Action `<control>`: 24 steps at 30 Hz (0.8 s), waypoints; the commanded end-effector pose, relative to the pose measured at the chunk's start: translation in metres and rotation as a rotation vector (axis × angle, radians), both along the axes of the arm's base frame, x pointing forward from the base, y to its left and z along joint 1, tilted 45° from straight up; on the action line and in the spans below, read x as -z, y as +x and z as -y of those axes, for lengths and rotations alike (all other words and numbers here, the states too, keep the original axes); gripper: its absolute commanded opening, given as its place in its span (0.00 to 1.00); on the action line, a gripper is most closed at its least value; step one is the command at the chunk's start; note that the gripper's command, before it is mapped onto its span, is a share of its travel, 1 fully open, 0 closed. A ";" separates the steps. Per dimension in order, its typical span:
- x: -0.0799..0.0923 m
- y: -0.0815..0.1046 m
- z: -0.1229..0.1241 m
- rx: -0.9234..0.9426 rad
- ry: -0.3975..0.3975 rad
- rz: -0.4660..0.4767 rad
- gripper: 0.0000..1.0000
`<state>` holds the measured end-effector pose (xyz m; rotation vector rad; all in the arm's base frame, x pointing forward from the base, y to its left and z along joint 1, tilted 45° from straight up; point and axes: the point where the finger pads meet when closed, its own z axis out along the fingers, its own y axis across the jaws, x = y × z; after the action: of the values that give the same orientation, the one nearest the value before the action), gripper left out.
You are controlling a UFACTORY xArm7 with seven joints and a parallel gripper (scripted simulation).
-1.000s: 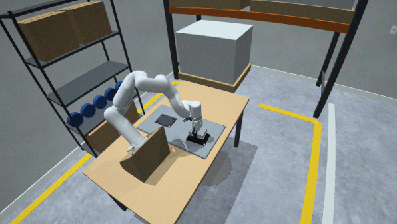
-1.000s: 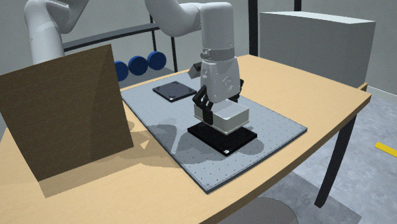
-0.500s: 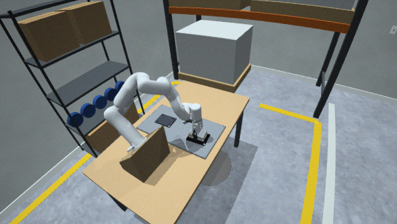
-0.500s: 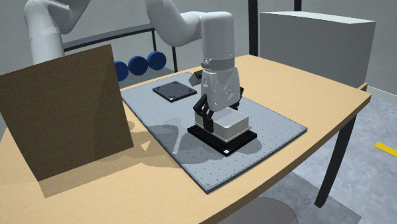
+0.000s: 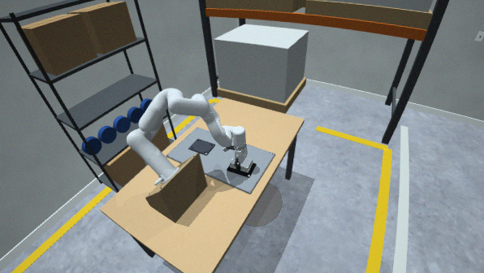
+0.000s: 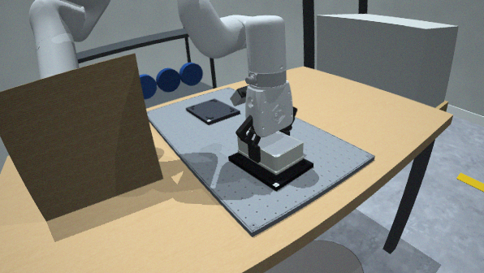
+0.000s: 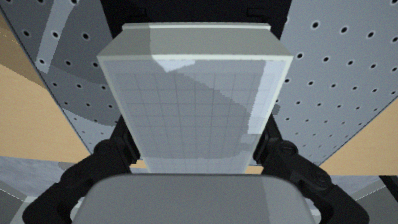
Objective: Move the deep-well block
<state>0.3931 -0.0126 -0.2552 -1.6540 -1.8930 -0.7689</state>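
The pale grey deep-well block [image 6: 277,153] stands upright on the black plate nest N2 [image 6: 269,172], on the perforated grey base plate. It looks low on the nest, but I cannot tell if it is fully down. My gripper [image 6: 271,140] comes straight down over the block and is shut on its two sides. In the wrist view the block [image 7: 195,107] fills the middle, well grid up, between my black fingers. Nest N1 [image 6: 213,110] is empty, farther along the plate. A white corner mark [image 6: 276,185] shows on N2's near corner.
A tall brown cardboard panel [image 6: 77,138] stands on the table beside the base plate. A large grey box [image 6: 386,53] is behind the table. A shelf with blue discs [image 5: 118,126] is at the left. The table edge [image 6: 365,191] runs close to the plate.
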 end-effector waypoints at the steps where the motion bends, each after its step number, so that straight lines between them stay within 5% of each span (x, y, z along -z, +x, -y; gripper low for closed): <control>1: 0.000 0.001 0.002 0.002 -0.004 0.002 0.00; 24: 0.002 0.001 0.000 0.002 -0.004 0.002 0.00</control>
<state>0.3930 -0.0107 -0.2571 -1.6540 -1.8930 -0.7689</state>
